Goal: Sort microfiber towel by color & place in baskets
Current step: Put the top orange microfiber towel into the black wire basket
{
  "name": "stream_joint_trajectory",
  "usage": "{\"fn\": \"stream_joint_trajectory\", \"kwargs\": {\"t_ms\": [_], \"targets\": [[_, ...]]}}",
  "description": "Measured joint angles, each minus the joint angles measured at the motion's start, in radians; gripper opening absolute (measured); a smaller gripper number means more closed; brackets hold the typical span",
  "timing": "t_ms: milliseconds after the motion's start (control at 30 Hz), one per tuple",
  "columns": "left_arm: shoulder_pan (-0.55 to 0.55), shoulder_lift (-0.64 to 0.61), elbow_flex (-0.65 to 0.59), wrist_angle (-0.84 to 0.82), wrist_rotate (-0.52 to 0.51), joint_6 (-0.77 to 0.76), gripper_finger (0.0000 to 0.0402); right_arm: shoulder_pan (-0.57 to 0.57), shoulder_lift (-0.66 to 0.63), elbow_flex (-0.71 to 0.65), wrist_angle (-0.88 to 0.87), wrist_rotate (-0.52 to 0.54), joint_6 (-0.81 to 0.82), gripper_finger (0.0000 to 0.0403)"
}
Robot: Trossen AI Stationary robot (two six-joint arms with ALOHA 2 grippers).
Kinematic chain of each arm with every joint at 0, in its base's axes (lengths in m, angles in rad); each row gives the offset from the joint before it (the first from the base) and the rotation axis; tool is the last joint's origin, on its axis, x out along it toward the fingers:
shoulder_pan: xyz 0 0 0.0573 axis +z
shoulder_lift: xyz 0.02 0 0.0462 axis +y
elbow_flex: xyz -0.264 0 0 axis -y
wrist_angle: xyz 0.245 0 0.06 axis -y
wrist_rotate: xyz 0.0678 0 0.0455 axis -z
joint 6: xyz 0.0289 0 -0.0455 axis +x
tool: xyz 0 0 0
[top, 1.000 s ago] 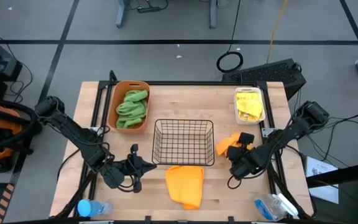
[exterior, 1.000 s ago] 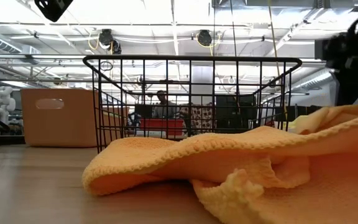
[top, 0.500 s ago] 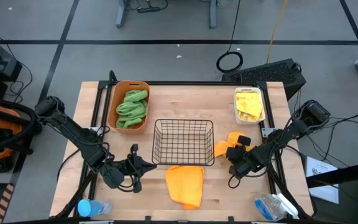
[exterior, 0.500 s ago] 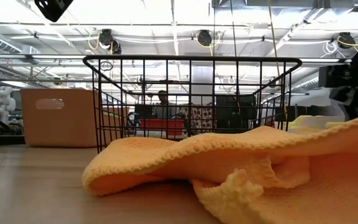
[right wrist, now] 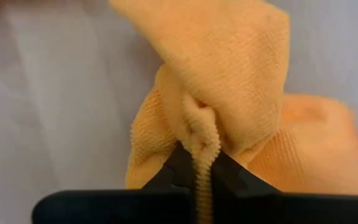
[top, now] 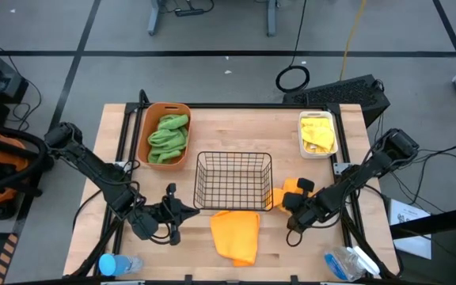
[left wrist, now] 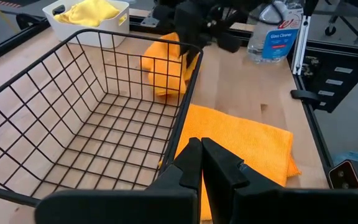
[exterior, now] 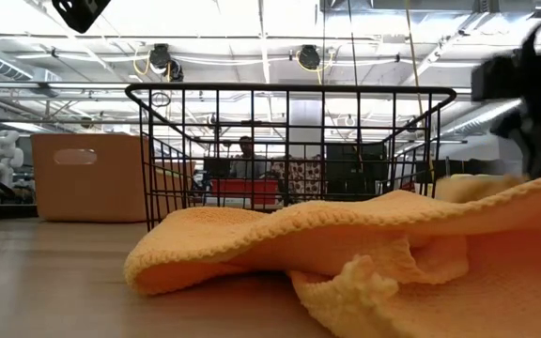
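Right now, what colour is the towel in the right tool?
Orange towel, pinched by the right tool; right wrist view shows it best.

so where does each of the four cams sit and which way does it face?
High: above the table, straight down; both arms, right gripper at the crumpled orange towel.
Low: tabletop height, level past the flat orange towel at the wire basket.
Left wrist: past shut fingers toward the basket.
Right wrist: fingers pinching towel.
Shared: high and left wrist both show the white bin and basket.
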Motion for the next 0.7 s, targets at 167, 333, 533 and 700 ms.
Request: {"fn": "stream_joint_trajectory", "kwargs": {"t_ms": [167, 333, 533, 700], "targets": [[0.000, 0.000, 0.000, 0.000, 0.000, 0.000, 0.0015, 0.031, 0.000, 0.164, -0.152, 0.016, 0.006, 0.0003], [0.000, 0.000, 0.000, 0.000, 0.000, 0.000, 0.0015, 0.096, 0.000, 0.353, -0.298, 0.025, 0.036, 0.0002], [0.000, 0.000, 0.000, 0.000, 0.000, 0.000, 0.0015, 0.196, -0.001, 0.537, -0.329, 0.123, 0.032, 0.0001], [0.000, 0.000, 0.000, 0.011, -0.001, 0.001, 0.0015, 0.257, -0.001, 0.620, -0.304, 0.272, -0.025, 0.0001]]}}
